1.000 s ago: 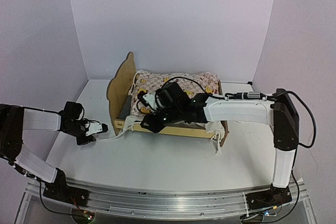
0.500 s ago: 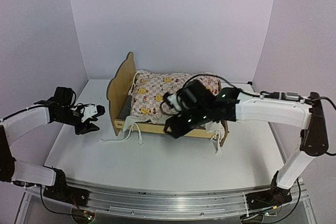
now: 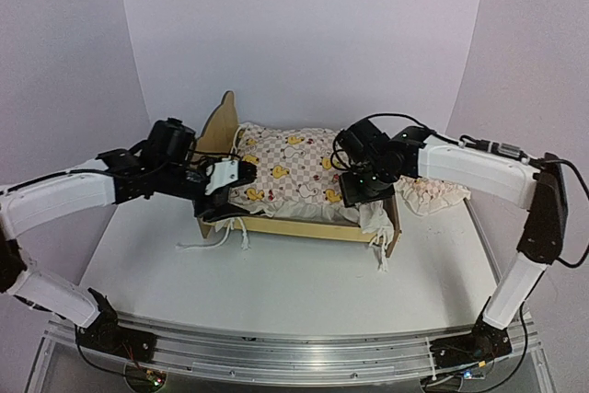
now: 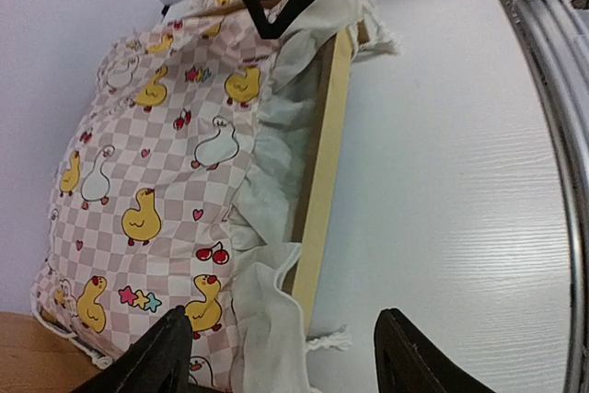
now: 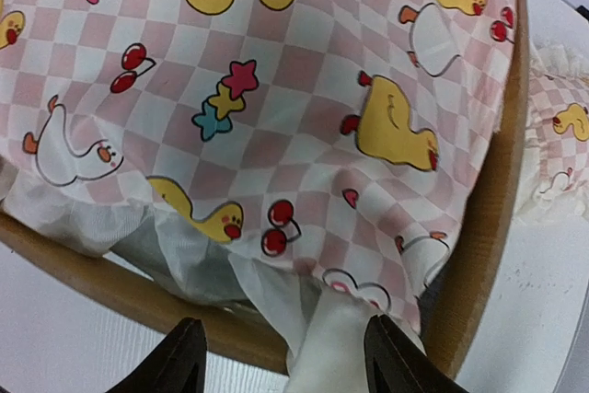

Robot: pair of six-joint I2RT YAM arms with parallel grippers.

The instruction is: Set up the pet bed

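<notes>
Currently the left gripper (image 4: pixel 281 361) and right gripper (image 5: pixel 285 356) are hovering, jaws spread and empty, over the pink checked yellow-duck quilt (image 3: pixel 290 167) covering the light-wood bear-eared pet bed (image 3: pixel 294 225), which is sitting on the white table (image 3: pixel 276 287).

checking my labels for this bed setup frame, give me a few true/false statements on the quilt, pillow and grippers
1. The pink checked yellow-duck quilt lies spread over the light-wood pet bed. True.
2. The small matching duck-print pillow sits on the quilt. False: it lies on the white table, beside the bed's foot end.
3. The right gripper is shut on the quilt. False: its jaws stand open above the quilt, holding nothing.
4. The left gripper is open. True.
5. The bear-ear-shaped headboard is on the left arm's side. True.
</notes>
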